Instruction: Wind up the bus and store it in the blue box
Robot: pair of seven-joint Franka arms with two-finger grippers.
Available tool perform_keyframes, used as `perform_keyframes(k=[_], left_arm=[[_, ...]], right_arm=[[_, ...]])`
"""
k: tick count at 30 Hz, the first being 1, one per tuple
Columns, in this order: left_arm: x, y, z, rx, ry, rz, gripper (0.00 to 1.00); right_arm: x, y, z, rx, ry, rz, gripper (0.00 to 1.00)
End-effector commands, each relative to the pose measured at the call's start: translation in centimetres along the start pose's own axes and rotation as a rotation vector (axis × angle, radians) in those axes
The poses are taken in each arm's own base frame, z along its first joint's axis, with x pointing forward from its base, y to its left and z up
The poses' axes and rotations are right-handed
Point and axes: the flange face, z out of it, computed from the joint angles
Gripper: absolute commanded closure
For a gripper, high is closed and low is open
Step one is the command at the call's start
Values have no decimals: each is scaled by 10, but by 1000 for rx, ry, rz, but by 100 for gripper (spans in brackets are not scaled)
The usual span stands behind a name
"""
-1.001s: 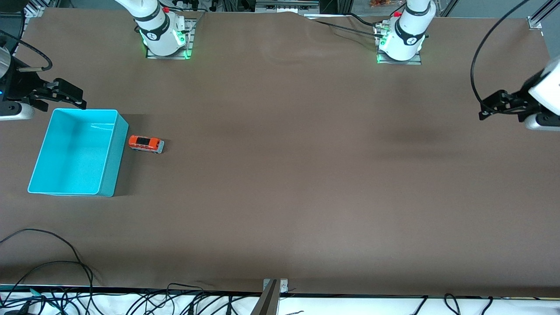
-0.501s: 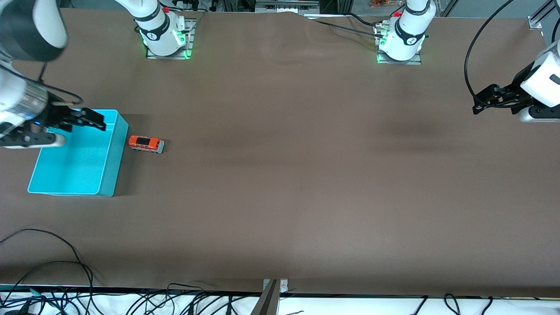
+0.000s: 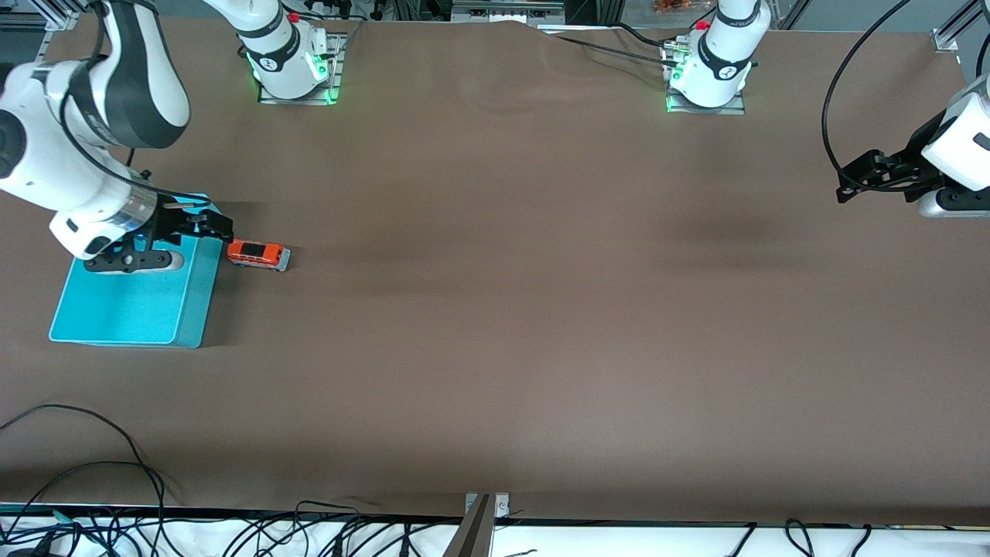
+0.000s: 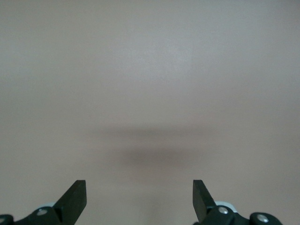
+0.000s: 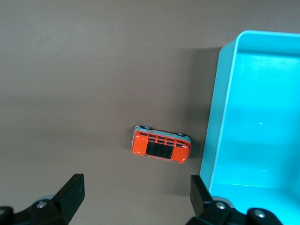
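Note:
The small orange bus (image 3: 258, 254) stands on its wheels on the brown table, close beside the long wall of the blue box (image 3: 131, 309). In the right wrist view the bus (image 5: 161, 144) lies just off the box (image 5: 253, 117), whose inside shows nothing. My right gripper (image 3: 219, 227) hangs open over the box's wall that faces the bus, nothing between its fingers (image 5: 136, 185). My left gripper (image 3: 848, 188) waits open over bare table at the left arm's end, and its wrist view shows only the tabletop between its fingers (image 4: 139, 190).
Both arm bases (image 3: 292, 73) (image 3: 708, 77) stand at the table's back edge. Loose black cables (image 3: 93, 472) lie along the front edge, beside a small metal bracket (image 3: 486, 507). Bare brown table stretches between the bus and the left gripper.
My right arm has swung in from outside the table's end, across the blue box, to the wall beside the bus. The left gripper has drifted slightly inward. The bus and box have not moved.

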Motion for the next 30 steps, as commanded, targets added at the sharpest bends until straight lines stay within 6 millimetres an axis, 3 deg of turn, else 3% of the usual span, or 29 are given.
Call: perform_keyframes(k=[1, 7, 16, 23, 30], left_arm=[[0, 1, -3, -23, -2, -14, 0], [2, -4, -5, -22, -2, -23, 0], [2, -15, -6, -26, -3, -35, 0], [2, -15, -4, -26, -7, -35, 0], [1, -15, -5, -26, -6, -35, 0]], right_arm=[[-17, 0, 31, 17, 23, 12, 0], [-24, 3, 71, 11, 63, 60, 0], [-26, 5, 107, 9, 86, 209, 0], [-27, 5, 142, 7, 57, 527, 0], [-31, 6, 157, 5, 41, 739, 0]])
